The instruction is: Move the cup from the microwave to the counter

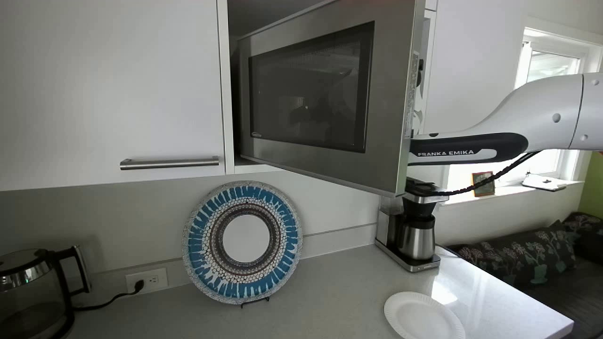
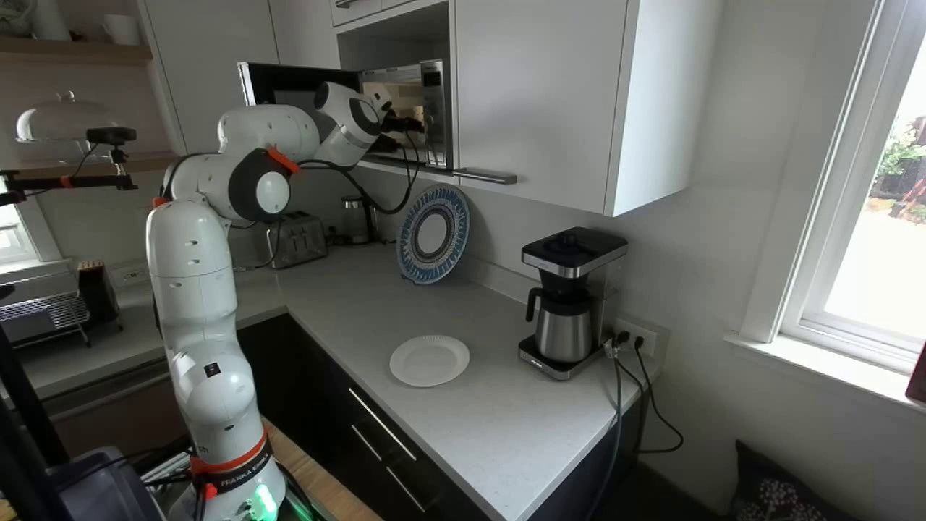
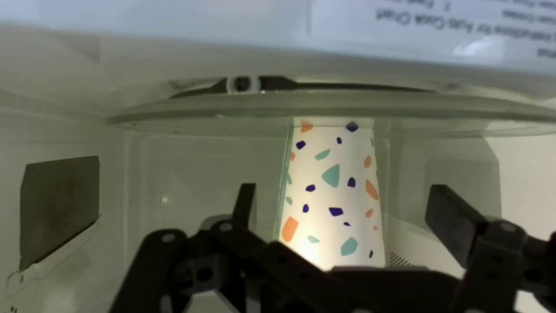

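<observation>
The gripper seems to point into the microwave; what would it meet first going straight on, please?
Probably the patterned cup, which lines up between the open fingers; its distance is unclear from the wrist view.

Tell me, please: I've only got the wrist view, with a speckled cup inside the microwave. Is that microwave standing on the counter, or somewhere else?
Observer: Somewhere higher. In both exterior views the microwave sits up among the white cabinets, above the counter.
Operator: Goodness! So the cup has to come down. Is anything lying where it might land?
Observer: Yes, a round white plate lies flat on the counter, apart from the coffee maker. I'd probably set the cup beside the plate rather than on it.
</observation>
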Controlling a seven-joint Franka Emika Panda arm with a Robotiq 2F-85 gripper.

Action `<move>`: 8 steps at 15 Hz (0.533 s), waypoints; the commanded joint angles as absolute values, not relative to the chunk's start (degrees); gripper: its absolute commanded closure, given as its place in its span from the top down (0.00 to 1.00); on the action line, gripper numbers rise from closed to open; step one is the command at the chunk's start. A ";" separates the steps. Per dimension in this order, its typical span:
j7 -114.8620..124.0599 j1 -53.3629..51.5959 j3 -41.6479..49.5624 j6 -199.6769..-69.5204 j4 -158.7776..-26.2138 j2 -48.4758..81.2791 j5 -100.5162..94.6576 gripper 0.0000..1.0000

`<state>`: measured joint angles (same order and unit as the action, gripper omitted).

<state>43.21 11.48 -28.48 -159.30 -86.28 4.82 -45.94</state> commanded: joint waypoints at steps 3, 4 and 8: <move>48.18 8.70 -28.48 -155.34 -80.76 9.46 -52.82 1.00; 48.55 8.27 -28.44 -154.89 -80.04 10.09 -53.69 1.00; 48.86 6.62 -28.22 -152.24 -76.67 12.66 -56.47 1.00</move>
<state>47.36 8.50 -28.47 -155.14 -80.50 9.89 -53.41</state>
